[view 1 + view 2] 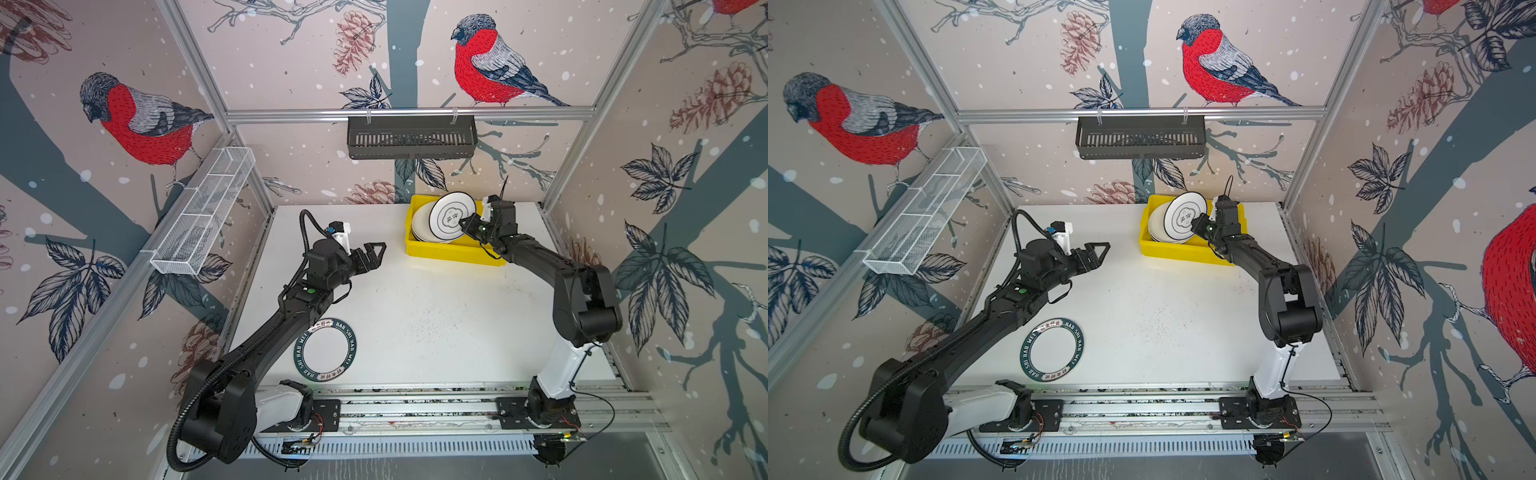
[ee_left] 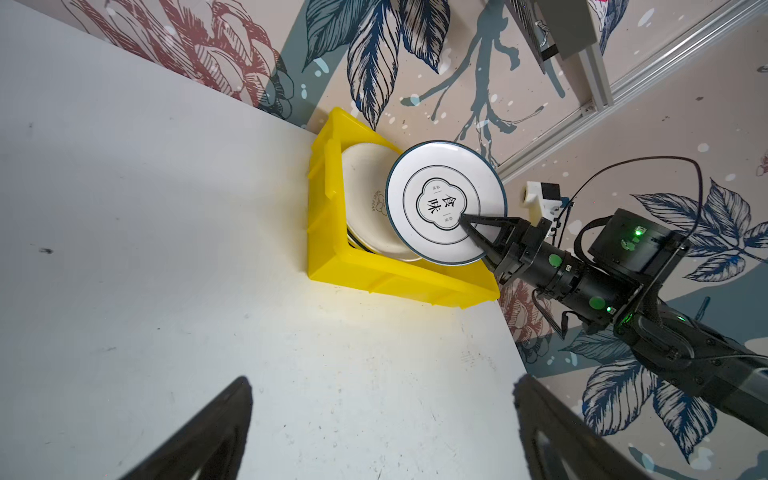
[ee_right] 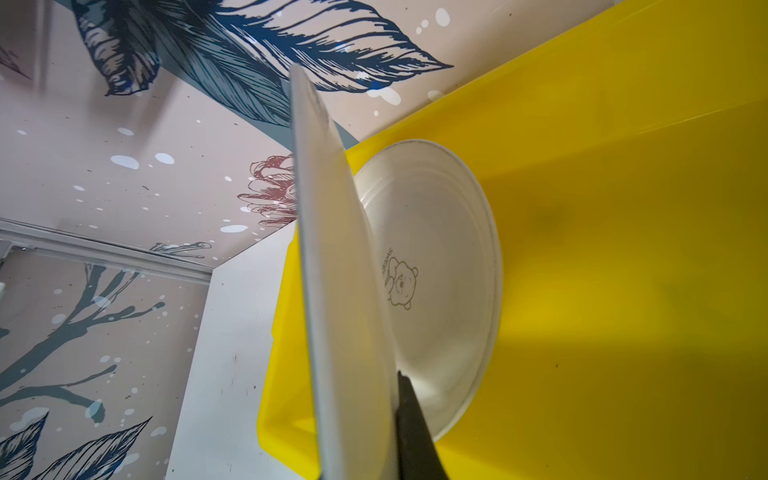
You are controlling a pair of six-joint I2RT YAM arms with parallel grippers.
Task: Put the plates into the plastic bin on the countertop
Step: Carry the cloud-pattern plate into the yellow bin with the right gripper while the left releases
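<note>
My right gripper (image 1: pixel 467 224) (image 1: pixel 1200 224) is shut on the rim of a white plate with black rings (image 1: pixel 451 214) (image 2: pixel 444 199). It holds the plate tilted on edge over the yellow plastic bin (image 1: pixel 453 254) (image 2: pixel 374 274) at the back of the countertop (image 1: pixel 436 316). In the right wrist view the plate (image 3: pixel 332 291) is edge-on, with one finger (image 3: pixel 415 428) against it. Cream plates (image 1: pixel 420 226) (image 3: pixel 436 249) lean inside the bin. A plate with a dark-green lettered rim (image 1: pixel 325 350) (image 1: pixel 1052 350) lies flat at the front left. My left gripper (image 1: pixel 376 251) (image 2: pixel 382 415) hovers open and empty left of the bin.
A black slotted basket (image 1: pixel 411 137) hangs on the back rail. A white wire mesh basket (image 1: pixel 203 212) hangs on the left wall. Aluminium rails (image 1: pixel 415 409) carrying both arm bases run along the front edge.
</note>
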